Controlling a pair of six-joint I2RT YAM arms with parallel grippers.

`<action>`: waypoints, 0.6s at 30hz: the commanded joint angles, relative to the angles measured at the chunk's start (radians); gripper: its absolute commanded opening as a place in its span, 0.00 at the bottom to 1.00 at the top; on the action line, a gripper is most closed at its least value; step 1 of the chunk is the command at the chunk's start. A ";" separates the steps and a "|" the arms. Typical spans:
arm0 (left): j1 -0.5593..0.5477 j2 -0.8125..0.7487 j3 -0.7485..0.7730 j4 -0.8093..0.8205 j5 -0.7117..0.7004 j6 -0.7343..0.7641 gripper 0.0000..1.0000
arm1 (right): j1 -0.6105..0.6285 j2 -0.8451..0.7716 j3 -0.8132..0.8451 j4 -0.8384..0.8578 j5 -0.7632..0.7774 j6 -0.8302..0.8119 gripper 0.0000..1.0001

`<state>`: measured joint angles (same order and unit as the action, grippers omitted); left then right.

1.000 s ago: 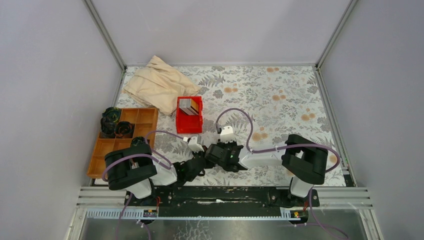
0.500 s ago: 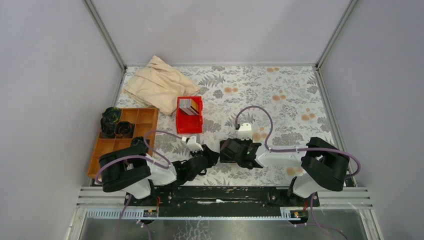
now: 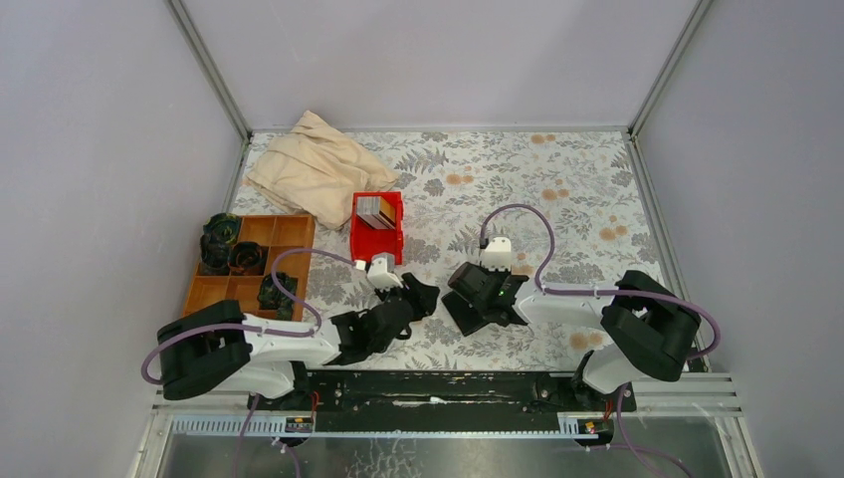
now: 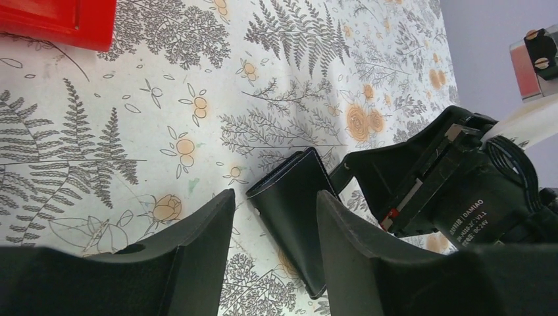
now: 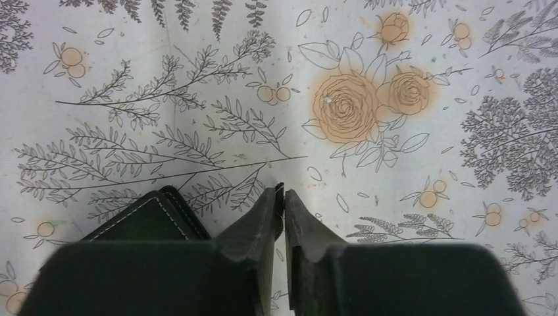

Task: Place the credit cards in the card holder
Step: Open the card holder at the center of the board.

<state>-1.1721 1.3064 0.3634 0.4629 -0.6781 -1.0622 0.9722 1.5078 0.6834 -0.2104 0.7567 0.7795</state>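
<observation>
We found the credit cards (image 3: 373,211) standing on edge in a tight stack inside the red bin (image 3: 378,249). They were packed towards its far wall, and the bin's near half showed bare red floor. The bin sat left of the middle of the bench (image 3: 557,189). The brown tray (image 3: 295,235) lay along the left edge towards the near-left corner, and several of its compartments held dark, rounded items (we could not tell what they were). A beige cloth (image 3: 314,169) lay crumpled at the far-left corner.

The card holder (image 4: 296,220) lay flat and folded shut on the bench, close to the near edge and about midway along it. The left claw (image 4: 274,197) stood spread just beside the holder, gripping nothing. The right claw (image 5: 283,195) had its fingers pressed together with nothing between them, its tips low over the bench just beside the holder's stitched corner.
</observation>
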 commanded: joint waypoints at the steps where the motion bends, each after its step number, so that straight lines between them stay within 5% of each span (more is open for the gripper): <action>1: -0.009 -0.020 -0.015 -0.057 -0.014 0.028 0.53 | -0.005 -0.020 0.034 0.018 -0.018 -0.019 0.24; 6: -0.106 -0.028 -0.035 -0.082 -0.037 0.008 0.41 | -0.004 -0.073 0.044 0.016 -0.025 -0.058 0.44; 15: -0.227 0.087 0.032 -0.138 -0.079 -0.030 0.28 | 0.052 -0.205 0.059 -0.092 0.017 -0.041 0.47; 18: -0.234 0.131 0.045 -0.139 -0.073 -0.046 0.26 | 0.091 -0.227 0.054 -0.148 0.035 0.011 0.41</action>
<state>-1.3949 1.3918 0.3737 0.3492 -0.7048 -1.0847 1.0172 1.3186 0.7090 -0.2611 0.7315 0.7326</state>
